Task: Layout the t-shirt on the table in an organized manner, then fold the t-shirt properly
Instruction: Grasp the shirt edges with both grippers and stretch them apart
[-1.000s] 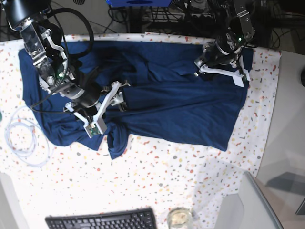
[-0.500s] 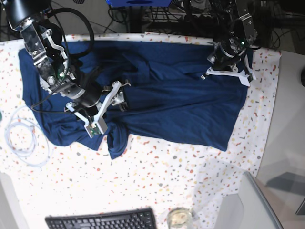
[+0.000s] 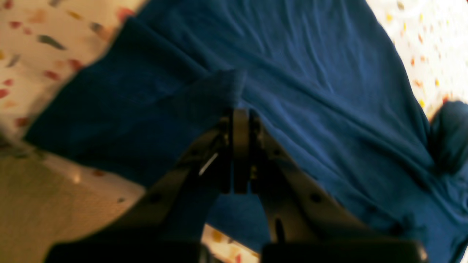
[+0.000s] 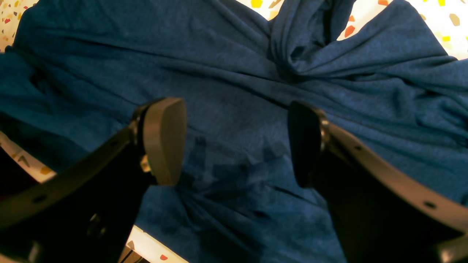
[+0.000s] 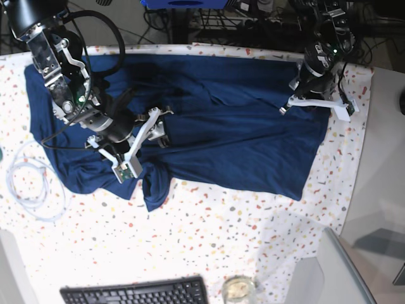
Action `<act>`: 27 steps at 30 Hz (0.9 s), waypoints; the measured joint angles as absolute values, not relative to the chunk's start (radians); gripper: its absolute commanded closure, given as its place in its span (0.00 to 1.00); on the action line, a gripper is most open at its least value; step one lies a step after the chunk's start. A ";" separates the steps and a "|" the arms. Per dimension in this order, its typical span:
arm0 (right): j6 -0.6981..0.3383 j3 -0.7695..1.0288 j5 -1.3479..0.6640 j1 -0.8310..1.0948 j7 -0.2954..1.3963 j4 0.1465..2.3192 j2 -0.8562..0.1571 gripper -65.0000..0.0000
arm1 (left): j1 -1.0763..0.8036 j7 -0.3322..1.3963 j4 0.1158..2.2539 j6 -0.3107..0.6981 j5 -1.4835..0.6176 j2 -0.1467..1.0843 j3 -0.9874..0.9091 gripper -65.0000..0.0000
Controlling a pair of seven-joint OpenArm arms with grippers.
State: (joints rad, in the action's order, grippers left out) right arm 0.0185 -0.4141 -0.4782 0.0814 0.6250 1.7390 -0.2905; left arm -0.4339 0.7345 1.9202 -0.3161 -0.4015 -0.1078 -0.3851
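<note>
Now the left gripper (image 3: 239, 120) is pinched on a fold of the shirt (image 5: 240, 139) at its far right; the right gripper's (image 4: 234, 142) fingers stand apart over bunched cloth on the table (image 5: 209, 234). Pulling might slip the thin fold free.

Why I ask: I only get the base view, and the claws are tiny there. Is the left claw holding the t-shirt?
Observer: Yes. In the left wrist view the left claw is shut on a raised fold of the t-shirt.
Operator: And the right claw?
Observer: In the right wrist view the right claw is open, its pads apart above wrinkled fabric, with nothing pinched between them.
</note>
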 measured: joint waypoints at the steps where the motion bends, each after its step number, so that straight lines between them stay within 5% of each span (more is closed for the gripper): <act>1: 0.019 -0.414 -0.478 0.081 0.625 1.739 -0.290 0.38 | -0.441 0.743 1.919 -0.316 -0.404 -0.093 -0.385 1.00; 22: 0.019 -0.414 -0.478 0.084 0.624 1.739 -0.286 0.38 | -0.464 0.746 1.913 -0.322 -0.405 -0.067 -0.469 1.00; 27: 0.015 -0.232 -0.472 0.192 0.621 1.741 -0.248 0.38 | -0.466 0.745 1.911 -0.323 -0.404 -0.067 -0.475 1.00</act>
